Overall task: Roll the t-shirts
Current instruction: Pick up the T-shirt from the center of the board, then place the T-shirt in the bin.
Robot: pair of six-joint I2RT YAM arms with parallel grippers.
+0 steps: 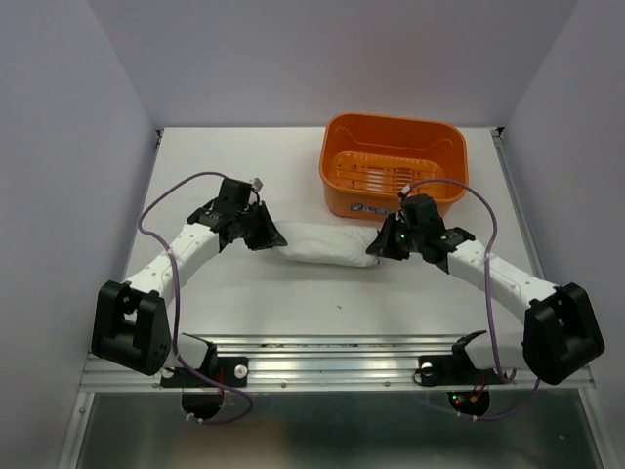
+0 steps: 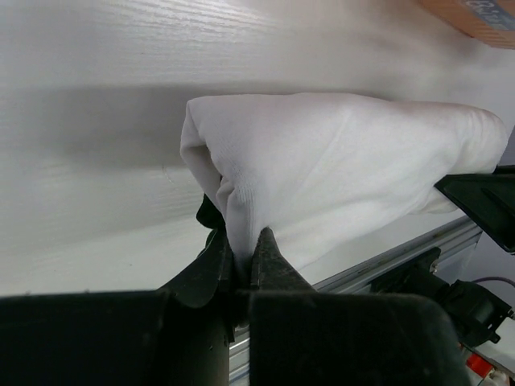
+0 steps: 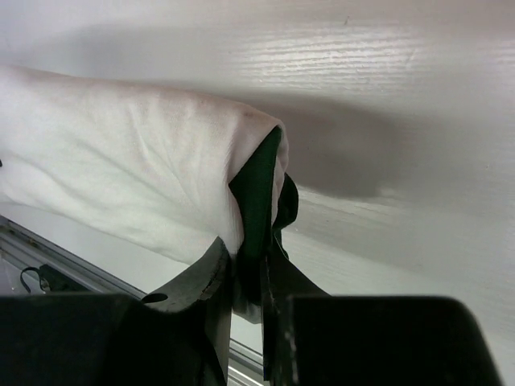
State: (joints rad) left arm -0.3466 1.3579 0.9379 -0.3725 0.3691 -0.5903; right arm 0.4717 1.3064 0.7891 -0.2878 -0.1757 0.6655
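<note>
Rolled white cloth t-shirt with dark green trim [image 1: 327,244] was held up above the white counter [image 1: 293,298] near the orange plastic basket [image 1: 391,123]. The left gripper [image 2: 245,240] pinched its left end and the right gripper [image 3: 248,245] pinched its right end.

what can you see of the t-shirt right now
The t-shirt is rolled into a soft white cloth log, faintly wrinkled. It is held crosswise above the white table, just on the near side of the orange basket. Dark green fabric shows at its right end, and a little at its left end. The left gripper is shut on its left end and the right gripper on its right end. No lettering is visible.
</note>
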